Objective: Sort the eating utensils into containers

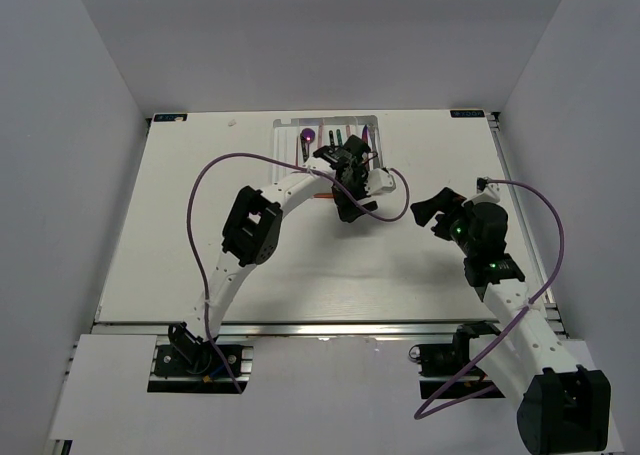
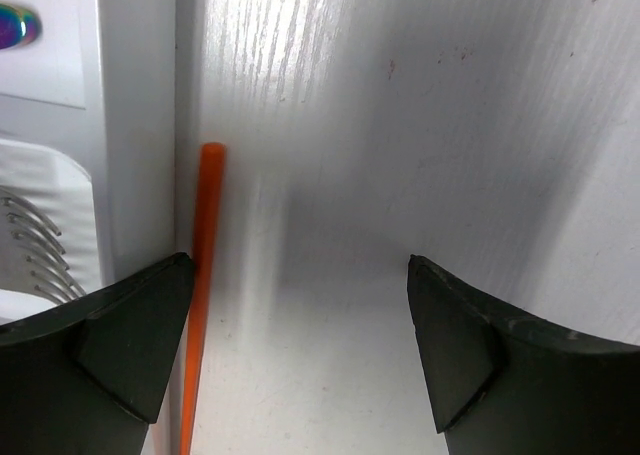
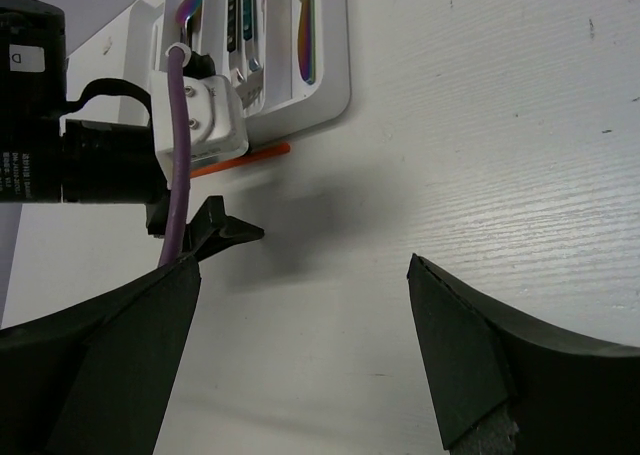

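Observation:
A red-orange chopstick [image 2: 205, 275] lies on the table, right along the outer wall of the white divided tray [image 2: 140, 165]. My left gripper [image 2: 300, 265] is open and empty just above the table, its left finger [image 2: 130, 335] beside the chopstick. In the top view the chopstick [image 1: 322, 194] pokes out by the left gripper [image 1: 352, 210] at the tray's [image 1: 283, 140] near edge. The tray holds an iridescent purple spoon [image 1: 308, 135], fork tines [image 2: 35, 240] and other utensils. My right gripper [image 1: 428, 213] is open and empty over bare table to the right.
The right wrist view shows the left arm's camera and purple cable [image 3: 175, 155] next to the tray [image 3: 330, 90], with the chopstick's end [image 3: 262, 154] beside it. Grey walls enclose the table on three sides.

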{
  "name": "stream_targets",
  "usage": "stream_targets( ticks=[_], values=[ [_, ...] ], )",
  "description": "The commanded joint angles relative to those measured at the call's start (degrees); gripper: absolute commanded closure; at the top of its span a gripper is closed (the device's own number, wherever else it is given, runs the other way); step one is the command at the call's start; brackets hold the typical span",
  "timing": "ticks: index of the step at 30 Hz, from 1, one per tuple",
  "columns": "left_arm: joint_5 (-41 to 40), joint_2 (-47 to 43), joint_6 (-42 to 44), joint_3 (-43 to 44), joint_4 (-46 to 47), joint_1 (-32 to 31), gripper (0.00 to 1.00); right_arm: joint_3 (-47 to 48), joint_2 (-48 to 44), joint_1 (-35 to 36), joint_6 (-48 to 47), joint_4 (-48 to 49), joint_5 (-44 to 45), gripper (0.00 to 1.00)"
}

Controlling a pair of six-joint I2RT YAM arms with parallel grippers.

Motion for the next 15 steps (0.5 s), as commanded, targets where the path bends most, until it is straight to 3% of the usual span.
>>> stream_targets(
  ticks=[1, 5, 15],
  values=[
    [0.0, 5.3, 1.5, 1.8, -4.7, 0.3, 0.04, -0.2, -1.1, 0.1, -0.7, 3.2, -1.8, 0.11],
    [1.5, 6.5, 1.2, 2.7, -8.7, 0.3, 0.04, -0.6, -1.7, 0.0, -0.4, 3.5, -2.0, 0.11],
    [2.8, -1.3, -3.4, -8.5, -3.7, -1.9, 0.06, -0.2, -3.8, 0.0, 0.0, 2.7, -2.0, 0.11]
  ],
)
